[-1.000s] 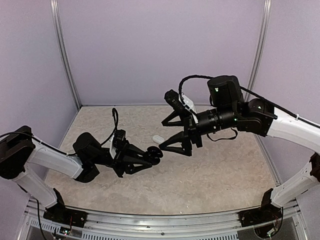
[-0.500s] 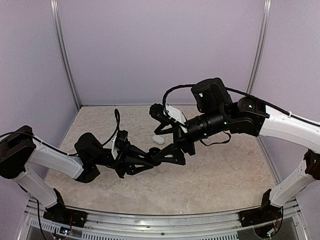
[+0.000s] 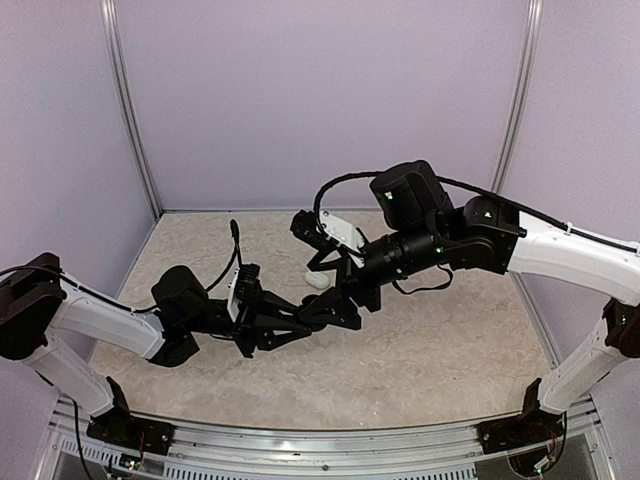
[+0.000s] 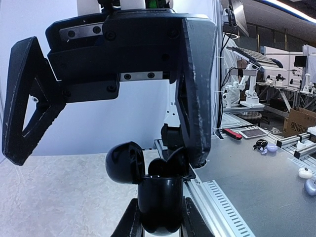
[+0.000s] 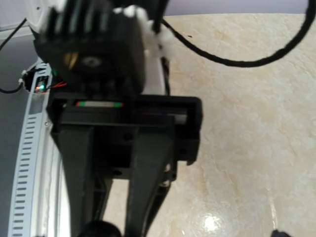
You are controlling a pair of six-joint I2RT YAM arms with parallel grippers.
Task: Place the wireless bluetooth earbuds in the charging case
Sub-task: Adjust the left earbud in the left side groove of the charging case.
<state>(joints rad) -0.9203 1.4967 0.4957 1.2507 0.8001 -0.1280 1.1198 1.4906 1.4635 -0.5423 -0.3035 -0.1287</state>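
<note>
My left gripper is shut on a glossy black charging case and holds it upright above the table, with its hinged lid swung open to the left. A dark earbud sits in the case's mouth. My right gripper is open wide over the case. One of its fingers comes down to the right rim of the case's mouth, and the other hangs apart on the left. A small white oval case lies on the table behind the grippers. No white earbuds show.
The beige marbled table top is walled by lilac panels at the back and sides. An aluminium rail runs along the near edge. In the right wrist view only my left wrist and its fingers show over the table.
My right gripper has moved left and down, from beside the case to right over it, one finger now at its mouth. My left gripper still holds the case and has shifted slightly.
</note>
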